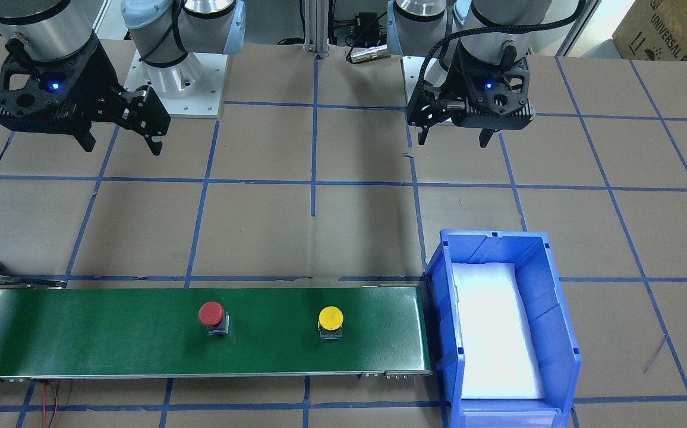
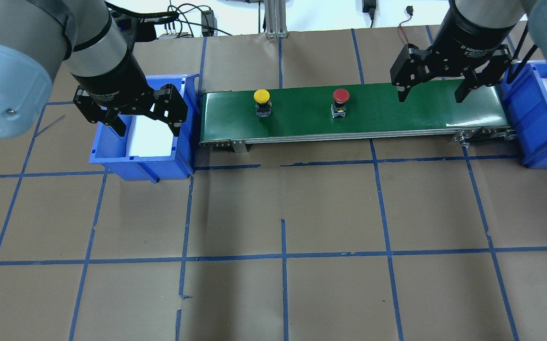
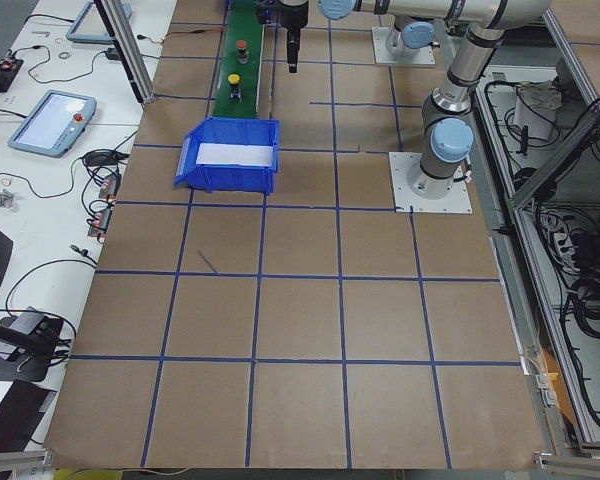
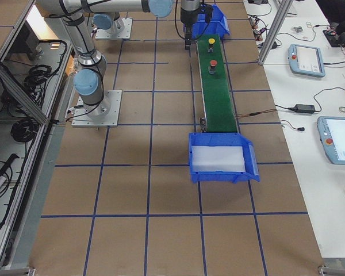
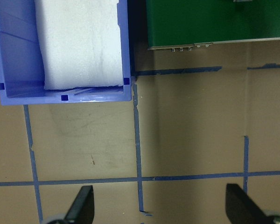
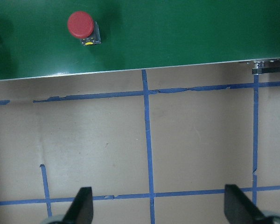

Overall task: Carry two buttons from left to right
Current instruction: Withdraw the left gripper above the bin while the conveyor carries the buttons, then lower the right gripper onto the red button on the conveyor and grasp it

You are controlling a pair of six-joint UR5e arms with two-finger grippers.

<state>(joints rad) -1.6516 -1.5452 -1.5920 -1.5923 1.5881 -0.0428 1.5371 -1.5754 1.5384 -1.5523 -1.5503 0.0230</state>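
Overhead exterior: the yellow button [image 2: 262, 96] and, to its right, the red button [image 2: 340, 95] stand upright and well apart on the green belt [image 2: 302, 118]. At the belt's ends, the left bin [image 2: 112, 163] and the right bin [image 2: 533, 135] each hold a white foam pad [image 2: 153, 142]. The left gripper [image 2: 148, 132] and the right gripper [image 2: 429, 99] hang raised, jaws spread, touching neither button

Front-facing: both grippers sit on the robot's side of the belt

Left wrist: spread fingers [image 5: 82, 205] frame brown paper [image 5: 191, 121], with the foam-lined bin far left

Right wrist: the red button stands on the belt, beyond the left one of the parted fingers
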